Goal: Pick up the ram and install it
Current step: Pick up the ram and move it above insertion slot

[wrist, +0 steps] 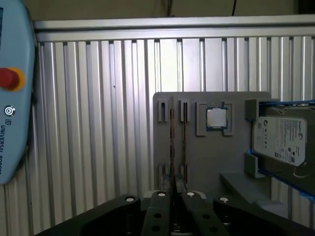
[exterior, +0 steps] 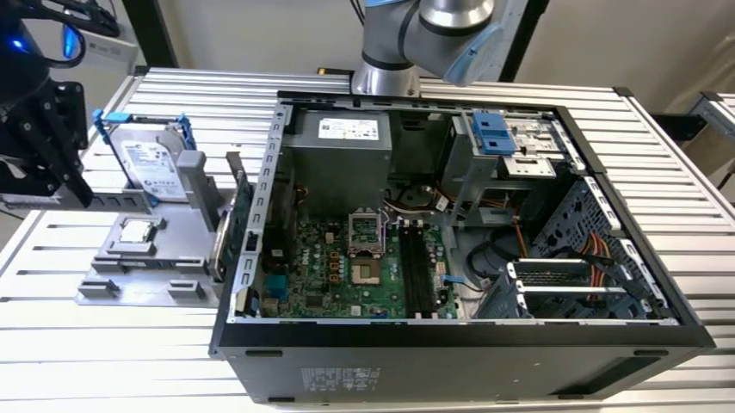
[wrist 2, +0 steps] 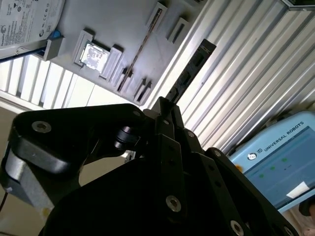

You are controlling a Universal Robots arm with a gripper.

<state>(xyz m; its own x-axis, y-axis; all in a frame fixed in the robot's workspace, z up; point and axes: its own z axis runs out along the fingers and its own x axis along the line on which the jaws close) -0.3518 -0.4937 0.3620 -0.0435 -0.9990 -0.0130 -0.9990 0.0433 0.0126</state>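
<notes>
My gripper (wrist 2: pixel 165 105) is shut on the ram (wrist 2: pixel 193 66), a long dark stick that juts out from between the fingertips. In the first wrist view the ram (wrist: pixel 172 147) shows edge-on as a thin line rising from the gripper (wrist: pixel 173 194), in front of the grey holder plate (wrist: pixel 211 162). In the exterior view the black gripper (exterior: pixel 64 185) hangs at the far left, beside the holder plate (exterior: pixel 144 280). The open computer case (exterior: pixel 460 331) lies in the middle, and the motherboard's long black memory slots (exterior: pixel 416 271) are well away toward the exterior view's right.
The holder plate carries a hard drive (exterior: pixel 150 163), a small square processor chip (exterior: pixel 138 231) and a green card (exterior: pixel 243 241) standing on edge. A light blue teach pendant (wrist: pixel 12 98) is held up over the ribbed metal table (exterior: pixel 689 215). The arm's base (exterior: pixel 385 77) stands behind the case.
</notes>
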